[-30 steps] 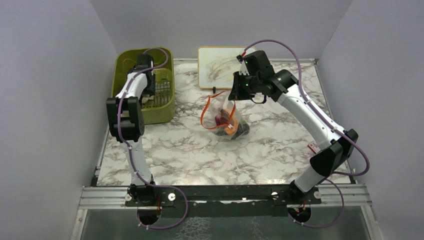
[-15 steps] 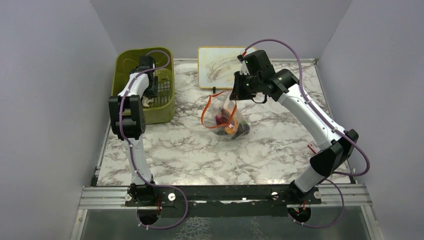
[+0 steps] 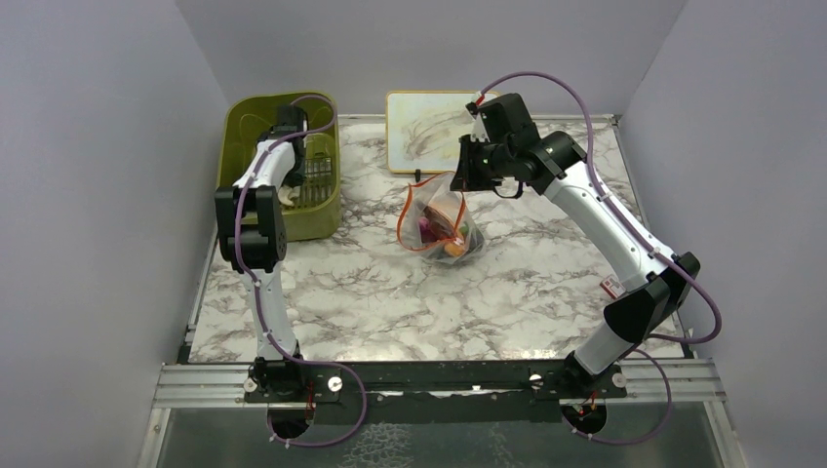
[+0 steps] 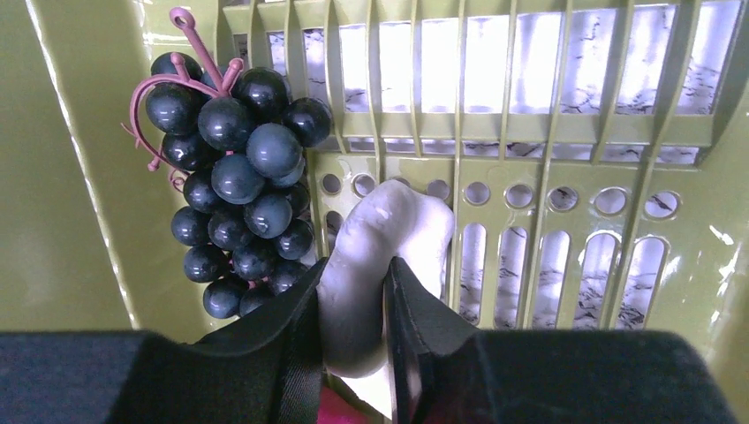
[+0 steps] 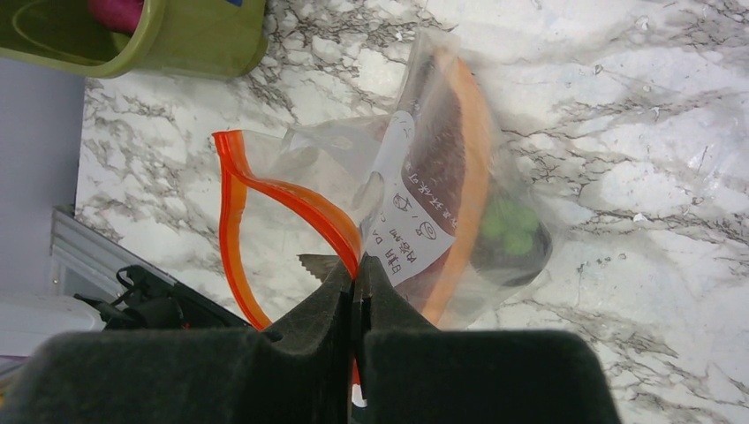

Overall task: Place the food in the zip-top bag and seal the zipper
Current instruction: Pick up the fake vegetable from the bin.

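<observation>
Olive-green bin [image 3: 310, 222] at the far left holds the left gripper [image 4: 353, 284] — its fingers clamped on a pale grey piece [image 4: 393, 225], with dark grapes [image 4: 238, 177] just beside it on the left. Mid-table, toward the far side, the right gripper [image 5: 356, 276] pinches shut on the zip-top bag [image 5: 322, 150] at its orange-red zipper [image 5: 265, 185] — mouth gaping, hot dog [image 5: 464, 132] and a green piece [image 5: 508, 221] inside.

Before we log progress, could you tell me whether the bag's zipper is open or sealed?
Open: the zipper gapes in a wide loop, with the right gripper pinching the bag at its mouth.
</observation>
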